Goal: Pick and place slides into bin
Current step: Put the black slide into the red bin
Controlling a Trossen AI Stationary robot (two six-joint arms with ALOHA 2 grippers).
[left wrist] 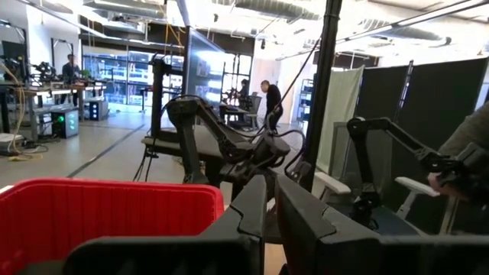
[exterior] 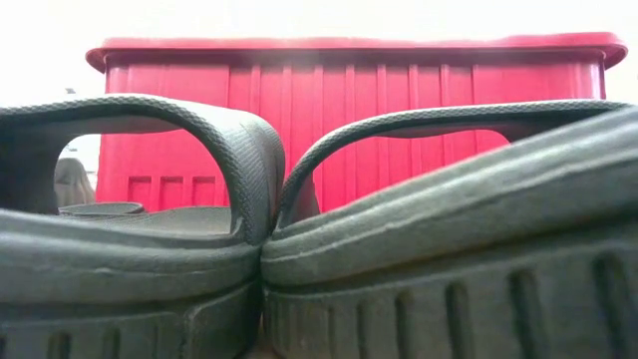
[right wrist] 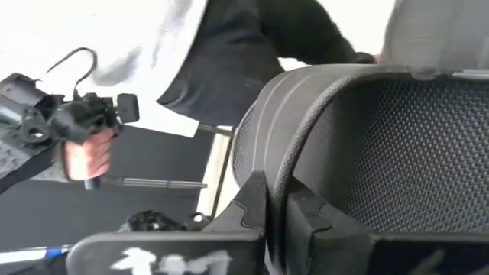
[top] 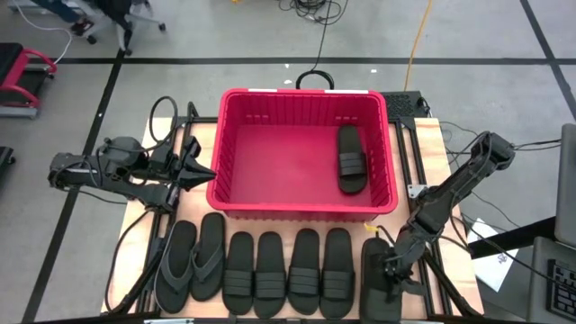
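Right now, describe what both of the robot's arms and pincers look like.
Both arms are dark, jointed and slim. The left arm has black cables looping beside it; its pincer tapers to a pointed wedge of two flat black fingers. The right arm ends in a matching black pincer, with white markings on its body.

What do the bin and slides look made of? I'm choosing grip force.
Bin: looks like moulded red plastic, slightly glossy, with ribbed, perforated walls and a thick rim. Slides: probably black rubber or foam, matte, with ribbed straps and a grooved sole edge.
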